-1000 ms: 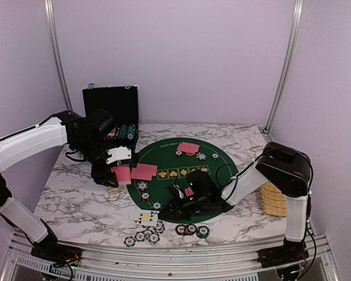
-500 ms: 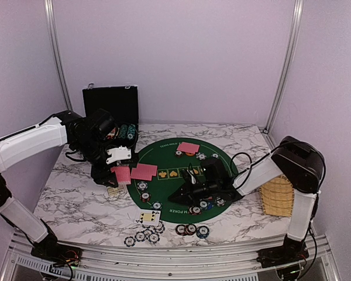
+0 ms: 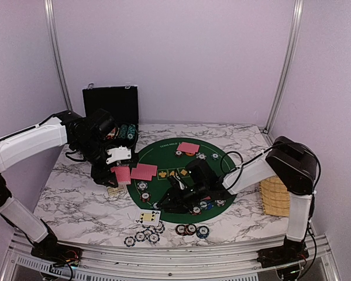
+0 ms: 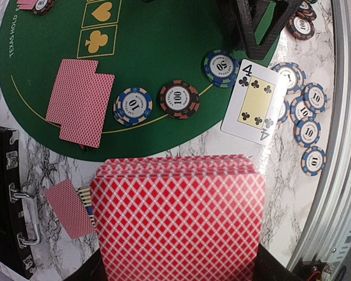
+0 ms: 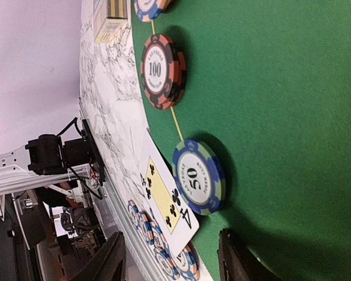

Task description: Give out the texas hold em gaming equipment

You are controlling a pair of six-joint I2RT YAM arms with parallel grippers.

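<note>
Now your left pincer point(image 3: 120, 167) clamps the red-backed card deck point(image 4: 178, 219) over the worktop point(image 3: 76, 193) at the green mat's point(image 5: 281, 117) left edge. Your right pincer point(image 5: 174, 257) stands parted, low beside the 50 chip point(image 5: 198, 175).

Mat point(image 4: 164, 35): TEXAS HOLD; chip point(image 4: 179, 99) 100; card point(image 4: 253, 100) 4.

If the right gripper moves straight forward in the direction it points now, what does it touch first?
Most likely the face-up four of clubs, which lies just ahead of the open right gripper. The 50 chip sits close beside that line, so it might be met first; depth is unclear.
</note>
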